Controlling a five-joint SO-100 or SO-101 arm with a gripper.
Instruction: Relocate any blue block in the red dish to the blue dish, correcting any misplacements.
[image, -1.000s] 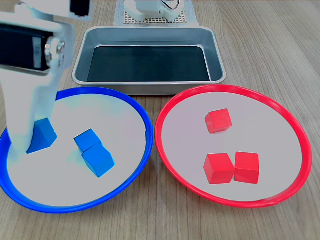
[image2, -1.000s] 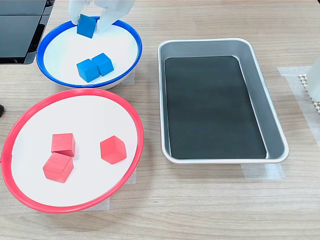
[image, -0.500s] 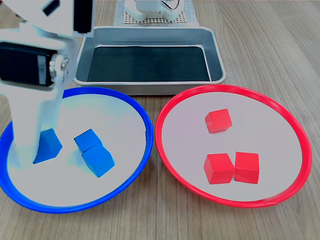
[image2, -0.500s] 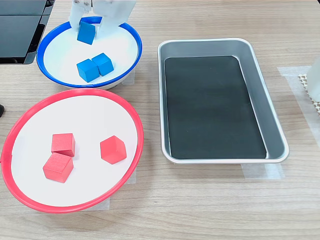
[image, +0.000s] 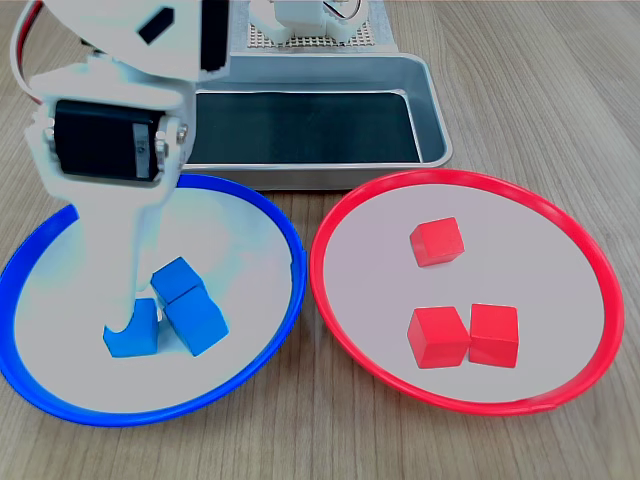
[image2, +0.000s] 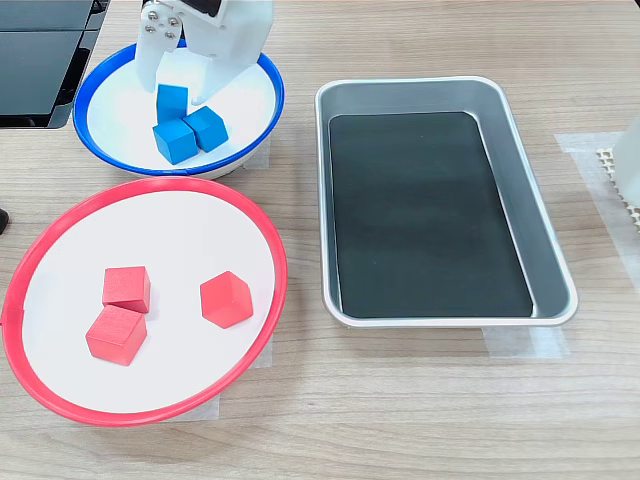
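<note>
The blue dish (image: 297, 272) (image2: 277, 96) holds three blue cubes. One blue block (image: 135, 342) (image2: 172, 101) sits low on the dish floor between my white fingers, right beside the two other blue cubes (image: 190, 305) (image2: 192, 134). My gripper (image: 130, 325) (image2: 177, 95) reaches down into the dish and is shut on that block; one finger hides part of it in the first exterior view. The red dish (image: 313, 262) (image2: 282, 268) holds three red cubes (image: 437, 241) (image2: 226, 299) and nothing blue.
A rectangular metal tray (image: 300, 172) (image2: 322, 200) with a dark floor stands behind the dishes in the first exterior view. The arm's base (image: 300, 20) is behind it. A black device (image2: 40, 60) lies at the second exterior view's top left.
My gripper has carried the blue block down and across the blue dish, from near its rim to the floor beside the two other blue cubes. The block has gone from tilted to level.
</note>
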